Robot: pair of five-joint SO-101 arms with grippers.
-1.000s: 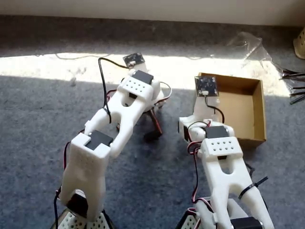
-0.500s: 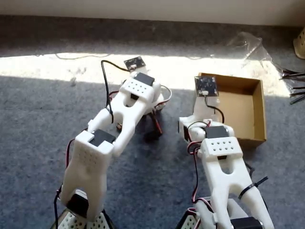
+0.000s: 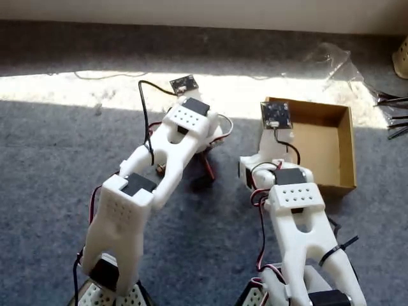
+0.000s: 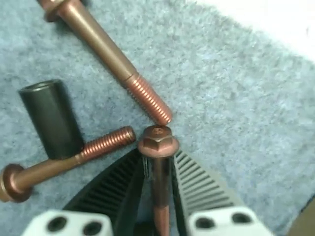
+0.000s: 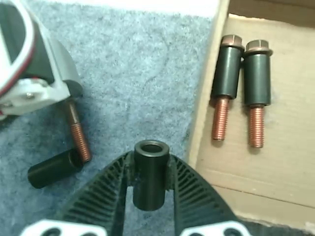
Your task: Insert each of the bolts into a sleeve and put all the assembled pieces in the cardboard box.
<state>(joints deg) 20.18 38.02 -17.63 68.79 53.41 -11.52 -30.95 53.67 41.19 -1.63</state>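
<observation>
Bolt (image 4: 158, 184) in left hand (image 4: 158, 156) (head out), shank partly hidden btwn fingers (image 4: 197, 189)

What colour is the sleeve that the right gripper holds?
Black. The sleeve in the right gripper shows best in the right wrist view.

Left gripper (image 4: 158, 160) still closing, right gripper (image 5: 151, 164) clamped: both pointing down
</observation>
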